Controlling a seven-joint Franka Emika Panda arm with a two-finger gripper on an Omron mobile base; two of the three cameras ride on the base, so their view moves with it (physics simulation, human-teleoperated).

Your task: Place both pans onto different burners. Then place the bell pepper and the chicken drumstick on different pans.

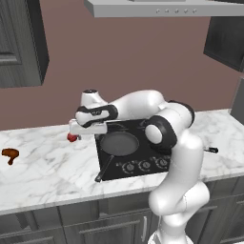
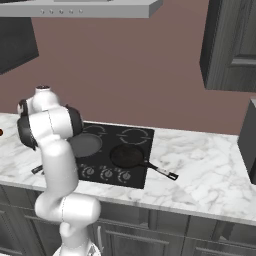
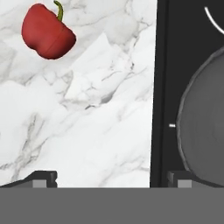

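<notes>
Tool hangs with its jaws wide apart and nothing between them, over the table's marble just beside the cooktop's left edge. Far to its left lies the drumstick. Just past the tool's left tip sits the pepper — red, green stem up, not touched. Under its right tip is the wide grey pan on a front burner — handle toward the knobs. Further right, the small black pan sits on another burner.

counter: veined marble, smooth | cooktop: black glass | bell pepper: glossy
</notes>
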